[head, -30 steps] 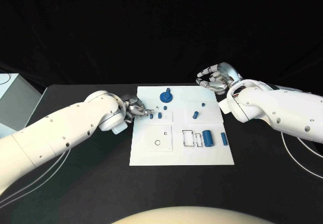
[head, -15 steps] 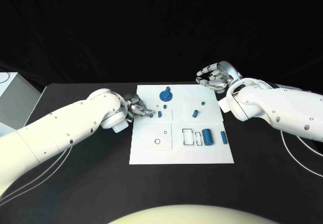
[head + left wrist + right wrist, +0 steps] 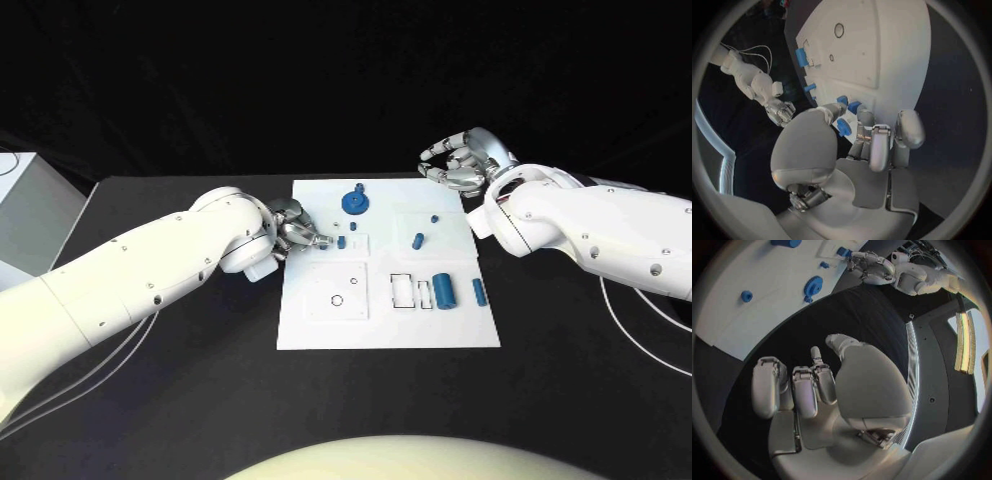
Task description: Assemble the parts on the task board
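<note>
You had the board (image 3: pixel 389 330) in the middle of the table (image 3: pixel 173 400). On it, a disc (image 3: pixel 356 206) sat at the far edge, two pegs (image 3: pixel 418 241) lay near the centre, and two more (image 3: pixel 447 292) lay toward the right edge. The left hand (image 3: pixel 296 232) sat at the board's left edge, the right hand (image 3: pixel 462 165) behind its far right corner.
</note>
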